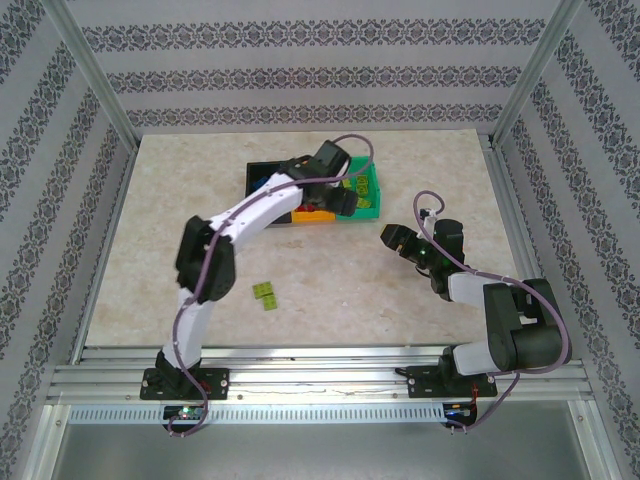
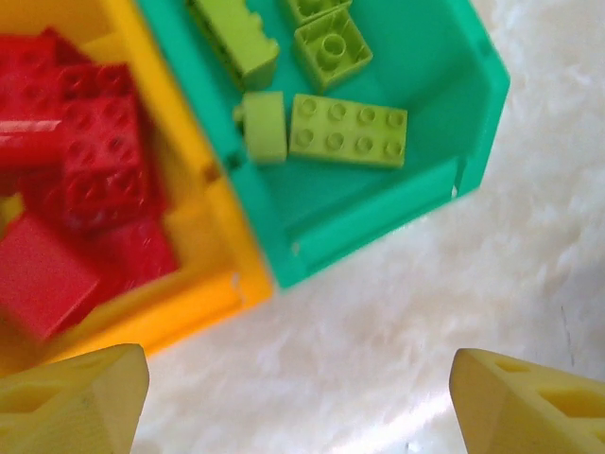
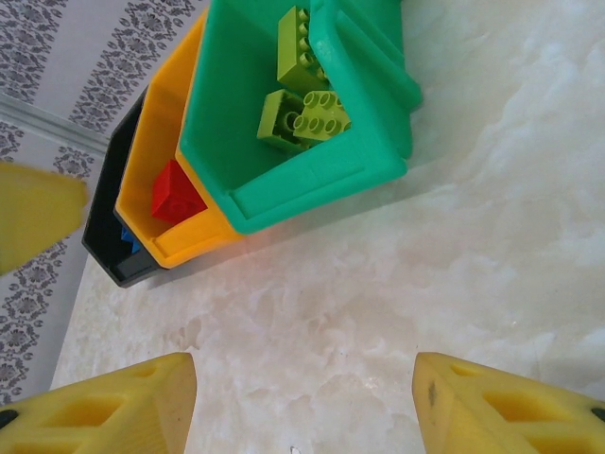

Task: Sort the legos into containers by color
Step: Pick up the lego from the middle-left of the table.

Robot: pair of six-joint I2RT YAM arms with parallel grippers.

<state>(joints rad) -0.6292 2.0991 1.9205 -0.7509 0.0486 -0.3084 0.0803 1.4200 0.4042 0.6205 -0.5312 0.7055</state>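
Furthest left, out on the open worktop (image 1: 200, 200) and well apart from the bins, two loose lime legos (image 1: 265, 293) lie side by side. As far as I can see from here, they are the only pieces left to sort.

Next along is the row of three joined bins. The black bin (image 1: 250, 180) has a blue lego (image 3: 130, 242) in it, though most of its inside is hidden from me. The orange-yellow bin (image 2: 189, 303) in the middle holds a heap of red legos (image 2: 90, 180). The green bin (image 2: 378, 208) at the right end has several sorted lime legos (image 2: 347, 130) on its floor. Nothing I can make out sits in the wrong colour.

The left pincer (image 2: 301, 402) hangs over the near edge of the orange-yellow and green bins, its jaws wide and nothing between them. To the right of the bins, the right pincer (image 3: 304, 407) hovers over bare worktop with its jaws apart and empty.

I'd judge the job nearly done: the two strays need carrying to the green bin.
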